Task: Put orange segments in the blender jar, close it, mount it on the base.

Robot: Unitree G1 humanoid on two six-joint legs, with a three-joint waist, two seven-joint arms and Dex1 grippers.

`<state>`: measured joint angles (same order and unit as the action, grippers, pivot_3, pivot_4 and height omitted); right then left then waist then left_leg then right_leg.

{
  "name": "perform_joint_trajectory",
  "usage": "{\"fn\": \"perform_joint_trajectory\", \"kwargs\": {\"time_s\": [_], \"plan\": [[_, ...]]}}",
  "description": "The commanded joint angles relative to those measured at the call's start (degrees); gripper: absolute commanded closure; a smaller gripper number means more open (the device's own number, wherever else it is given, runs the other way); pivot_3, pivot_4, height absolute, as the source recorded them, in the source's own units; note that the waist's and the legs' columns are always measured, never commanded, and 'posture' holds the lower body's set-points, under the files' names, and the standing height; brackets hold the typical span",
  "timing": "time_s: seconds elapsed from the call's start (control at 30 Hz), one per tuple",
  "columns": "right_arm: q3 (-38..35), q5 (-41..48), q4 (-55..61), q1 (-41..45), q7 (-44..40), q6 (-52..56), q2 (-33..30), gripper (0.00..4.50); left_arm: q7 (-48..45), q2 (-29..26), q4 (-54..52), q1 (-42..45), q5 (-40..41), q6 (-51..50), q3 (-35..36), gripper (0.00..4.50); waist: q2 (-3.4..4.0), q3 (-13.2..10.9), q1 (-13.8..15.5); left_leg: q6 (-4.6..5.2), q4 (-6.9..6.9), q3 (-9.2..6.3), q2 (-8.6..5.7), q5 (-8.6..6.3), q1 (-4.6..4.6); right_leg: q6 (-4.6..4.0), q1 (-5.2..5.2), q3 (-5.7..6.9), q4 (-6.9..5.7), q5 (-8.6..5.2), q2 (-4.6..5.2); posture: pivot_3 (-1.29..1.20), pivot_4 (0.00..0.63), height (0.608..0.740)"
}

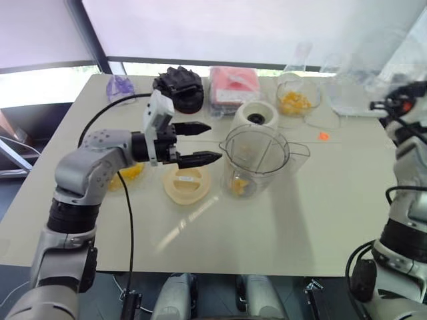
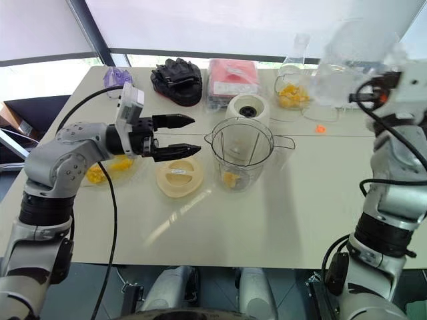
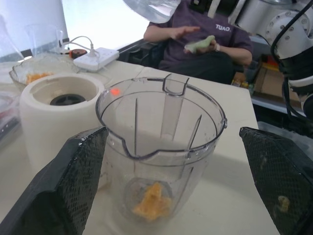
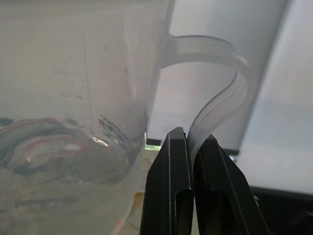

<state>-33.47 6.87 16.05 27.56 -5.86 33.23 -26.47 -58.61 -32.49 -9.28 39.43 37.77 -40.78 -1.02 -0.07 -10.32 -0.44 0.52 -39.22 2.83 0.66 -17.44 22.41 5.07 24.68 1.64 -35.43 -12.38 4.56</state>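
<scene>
From the head, the blender jar (image 1: 255, 160) stands on the tabletop (image 1: 280, 227) by the base (image 1: 256, 116); the left pincer (image 1: 199, 143) is spread. Left wrist: orange segments (image 3: 152, 200) lie inside. Right wrist: the right pincer (image 4: 191, 147) pinches a clear jug's handle (image 4: 220, 93). The jar looks light, stiff and slippery; grab its handle.

The blender jar (image 3: 161, 147), just ahead of the left claw (image 1: 200, 143), is clear, glossy plastic with moulded ribs. The base (image 3: 58, 115) beside it looks like smooth, matt cream plastic. The left claw's fingers (image 3: 63, 191) are black with a fine cross-hatched texture. The right claw (image 4: 191, 161) is smooth black, pinching the translucent plastic handle of a clear jug (image 4: 73, 98). The tabletop (image 1: 280, 227) is matt beige.
</scene>
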Motion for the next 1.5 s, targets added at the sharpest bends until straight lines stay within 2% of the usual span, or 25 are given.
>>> {"fn": "perform_joint_trajectory", "kwargs": {"time_s": [0.03,0.13,0.27,0.4,0.73,0.83,0.93,1.03,1.13,1.23,1.27,1.33,1.37,1.5], "plan": [[-6.32,-2.29,2.36,-3.47,8.34,-0.12,2.35,4.42,0.23,0.05,-1.82,1.71,1.70,-0.17,1.60,0.00,0.00,0.01,-0.02,0.00,0.01,-0.02,-0.01,0.00,0.00,0.00,0.00,0.01,-0.01,0.00,0.00,0.00,0.150,0.740],[-7.22,-2.40,0.70,-5.92,11.00,-1.73,3.57,4.42,0.60,0.06,-1.93,1.68,1.78,-0.37,1.63,0.00,0.11,0.02,-0.43,0.00,0.01,0.03,-0.04,0.00,-0.02,0.00,0.00,-0.04,-0.03,0.00,0.00,0.00,0.150,0.740],[-9.01,-2.69,-10.34,-12.04,13.65,-13.83,6.89,4.42,1.89,-0.28,-4.12,-0.80,2.40,-1.24,2.37,0.00,0.08,0.04,-0.66,0.00,0.00,0.07,-0.05,0.00,-0.14,0.00,-0.04,-0.14,-0.05,0.00,-0.12,0.00,0.150,0.740],[-8.03,-2.16,-19.55,-14.40,14.82,-20.30,7.39,4.42,4.04,-0.67,-7.14,-3.21,3.75,-2.87,3.27,0.00,0.12,0.03,-0.70,0.01,0.02,0.05,-0.03,0.00,-0.22,-0.02,-0.09,-0.17,-0.11,-0.01,-0.12,0.00,0.150,0.740],[-3.76,-3.41,-38.62,-11.51,20.19,-28.30,4.69,4.42,5.80,-4.60,-13.74,-9.62,6.36,-5.11,5.27,0.00,0.12,0.03,-0.77,0.00,0.02,0.18,-0.01,0.01,-0.33,-0.09,-0.09,-0.38,-0.15,-0.04,-0.12,0.00,0.150,0.740],[-2.98,-3.13,-42.03,-10.72,20.85,-29.57,3.73,4.42,5.32,-6.56,-15.54,-11.72,6.26,-4.85,4.70,0.00,0.12,0.03,-0.73,0.00,0.02,0.17,-0.01,0.01,-0.31,-0.09,-0.09,-0.38,-0.12,-0.05,-0.12,0.00,0.150,0.740],[-2.14,-2.77,-43.66,-10.69,21.17,-30.32,3.35,4.42,4.54,-8.94,-14.97,-13.81,0.90,-1.55,1.31,0.00,0.11,0.03,-0.60,0.01,0.02,0.16,-0.02,0.01,-0.29,-0.11,-0.10,-0.38,-0.09,-0.06,-0.12,0.00,0.150,0.740],[-1.57,-2.66,-43.47,-11.42,21.42,-30.52,3.36,4.42,5.18,-8.09,-14.44,-14.01,1.47,-1.52,1.56,0.00,0.10,0.03,-0.57,0.01,0.02,0.16,-0.02,0.01,-0.29,-0.20,-0.10,-0.38,-0.09,-0.11,-0.12,0.00,0.150,0.740],[-1.75,-2.00,-44.38,-12.11,22.02,-30.34,3.62,3.51,5.73,-7.07,-14.25,-13.51,1.68,-1.67,1.25,0.00,0.09,0.03,-0.62,0.01,0.01,0.17,-0.02,0.01,-0.29,-0.19,-0.11,-0.39,-0.09,-0.11,-0.10,0.00,0.150,0.740],[-1.60,-1.49,-44.52,-12.75,22.30,-30.50,3.79,2.04,5.64,-6.78,-14.05,-13.40,1.45,-1.63,1.18,0.00,0.09,0.03,-0.74,0.01,0.01,0.17,-0.02,0.01,-0.29,-0.15,-0.11,-0.39,-0.08,-0.08,-0.11,0.00,0.150,0.740],[-1.51,-1.46,-44.31,-13.06,22.59,-30.38,3.85,1.36,5.60,-6.72,-13.78,-13.26,1.34,-1.56,1.15,0.00,0.09,0.03,-0.77,0.01,0.02,0.17,-0.01,0.01,-0.29,-0.14,-0.11,-0.39,-0.08,-0.08,-0.11,0.00,0.150,0.740],[-1.34,-1.33,-43.48,-13.87,22.99,-30.13,4.05,0.37,5.58,-6.60,-13.36,-13.00,1.22,-1.46,1.09,0.00,0.09,0.03,-0.89,0.01,0.02,0.17,-0.01,0.01,-0.31,-0.15,-0.11,-0.39,-0.08,-0.08,-0.12,0.00,0.150,0.740],[-1.21,-1.32,-42.83,-14.33,23.21,-30.01,4.23,0.05,5.54,-6.59,-13.20,-12.90,1.18,-1.42,1.07,0.00,0.06,0.04,-0.92,0.01,0.02,0.18,-0.01,0.01,-0.32,-0.15,-0.11,-0.40,-0.09,-0.08,-0.12,0.00,0.150,0.740],[-0.72,-1.19,-37.24,-17.75,24.01,-28.59,5.86,0.05,5.73,-6.21,-13.16,-12.79,1.15,-1.50,0.85,0.00,0.06,0.05,-0.69,0.01,0.01,0.15,0.00,0.01,-0.36,-0.21,-0.15,-0.40,-0.10,-0.10,-0.13,0.00,0.150,0.740]]}}
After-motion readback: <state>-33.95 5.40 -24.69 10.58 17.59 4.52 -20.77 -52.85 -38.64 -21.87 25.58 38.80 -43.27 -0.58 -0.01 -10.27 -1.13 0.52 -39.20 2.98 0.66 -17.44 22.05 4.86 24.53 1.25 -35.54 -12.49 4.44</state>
